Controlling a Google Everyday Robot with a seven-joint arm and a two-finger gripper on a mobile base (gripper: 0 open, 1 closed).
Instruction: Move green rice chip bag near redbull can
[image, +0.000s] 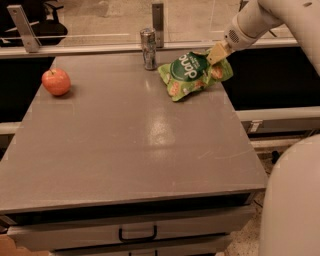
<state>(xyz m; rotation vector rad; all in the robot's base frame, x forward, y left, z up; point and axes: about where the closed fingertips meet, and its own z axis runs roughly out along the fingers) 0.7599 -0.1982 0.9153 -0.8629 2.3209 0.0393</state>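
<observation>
Camera view: the gripper (216, 53) has its jaws closed on the upper right corner of the bag (192, 74), far right on the table (150, 145), near the can (148, 48) but apart. The bag looks light, soft, crinkly and probably slippery, so an edge pinch suits it. The tabletop is smooth and grey; an apple (56, 81) lies well left.

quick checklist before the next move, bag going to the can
1. Grip: the gripper pinches the upper right corner of the crinkly light-green rice chip bag: ok.
2. The slim silvery redbull can stands upright near the far edge: ok.
3. The bag sits just right of the can: ok.
4. The bag's lower end rests on the grey tabletop: cannot tell.
5. The round red apple is far left, out of the path: ok.
</observation>
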